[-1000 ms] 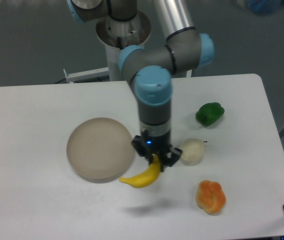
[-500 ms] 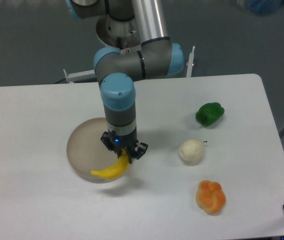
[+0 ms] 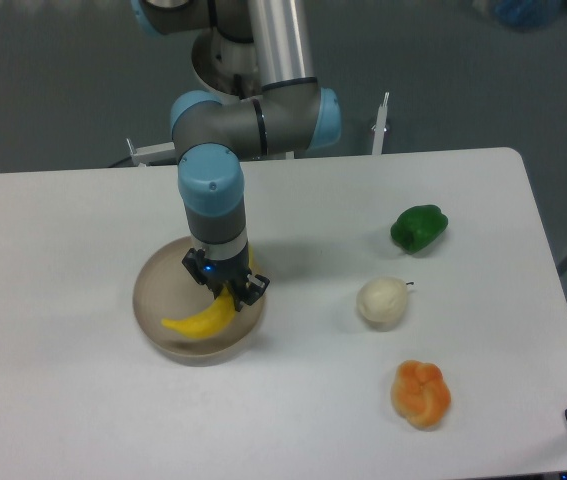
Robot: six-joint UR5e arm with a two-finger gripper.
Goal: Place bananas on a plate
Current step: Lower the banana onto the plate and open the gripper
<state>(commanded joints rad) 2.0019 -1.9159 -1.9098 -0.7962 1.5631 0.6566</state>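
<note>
The banana (image 3: 200, 319) is a curved, bright-yellow fruit. My gripper (image 3: 225, 290) is shut on its middle and holds it over the plate (image 3: 158, 291), a round beige-tan dish at the left middle of the table. The banana's front end points left and down, low over the plate's front half. I cannot tell whether it touches the plate. The arm hides the plate's right part.
A white onion-like bulb (image 3: 382, 302) lies to the right of the plate. A lumpy orange fruit (image 3: 421, 393) is near the front right. A green pepper (image 3: 419, 227) sits further back on the right. The arm's base (image 3: 233, 70) stands behind the table.
My gripper has carried the banana leftward, from beside the plate's right front edge to above the plate, and a little lower.
</note>
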